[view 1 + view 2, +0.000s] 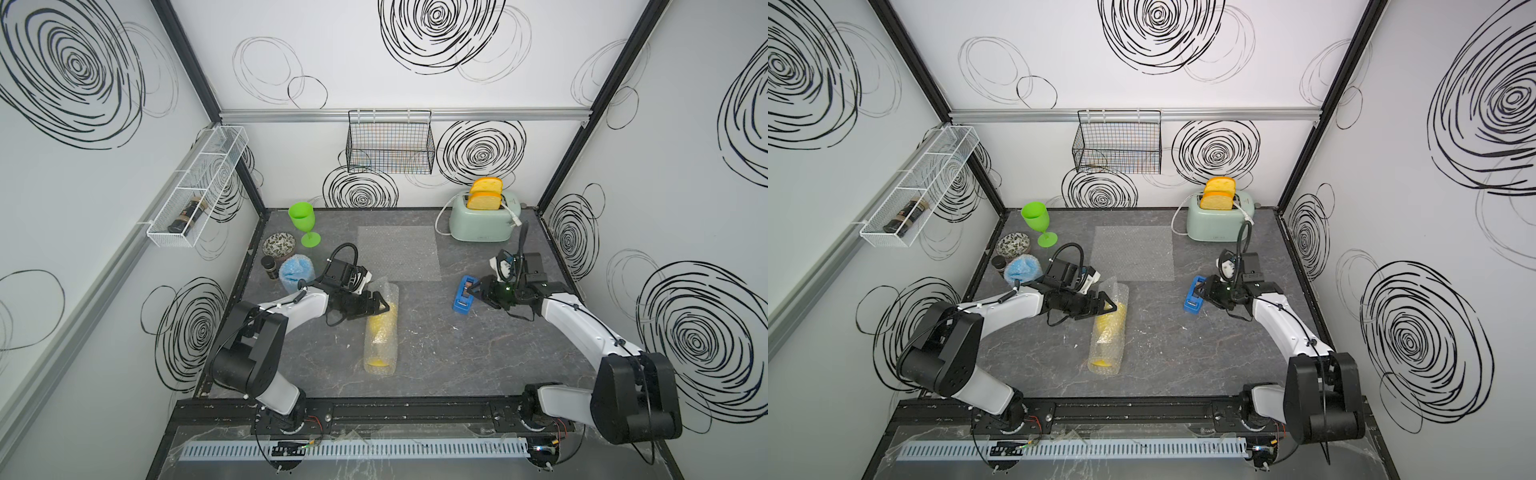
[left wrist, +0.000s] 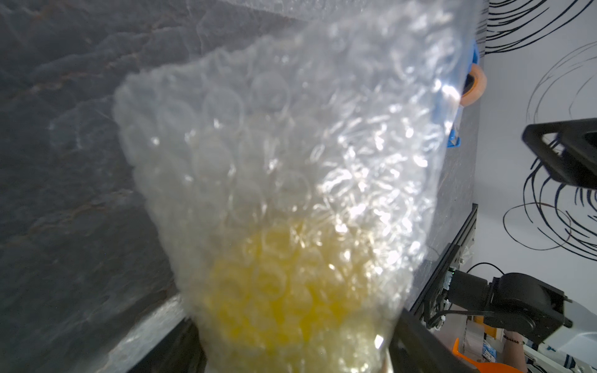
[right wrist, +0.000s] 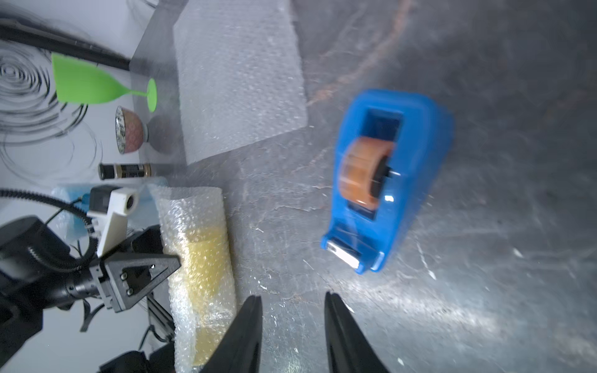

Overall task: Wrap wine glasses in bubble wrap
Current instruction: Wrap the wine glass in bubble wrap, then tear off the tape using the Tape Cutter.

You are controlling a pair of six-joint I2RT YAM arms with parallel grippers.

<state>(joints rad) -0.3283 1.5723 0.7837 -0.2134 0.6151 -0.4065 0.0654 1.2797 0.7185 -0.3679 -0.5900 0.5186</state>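
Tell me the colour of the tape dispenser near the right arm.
The tape dispenser is blue, with an orange-brown roll; clearest in the right wrist view.

No legible text anywhere; toaster [image 1: 478,224] front marking too small.

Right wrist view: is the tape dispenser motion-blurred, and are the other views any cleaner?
Right wrist view: the blue tape dispenser is smeared by motion, with streaky glare on the tabletop. Left wrist view: the bubble-wrapped yellow glass fills the frame, soft and unfocused, with bright highlights. Both top views: sharp, evenly lit, the walls splayed by the wide lens.
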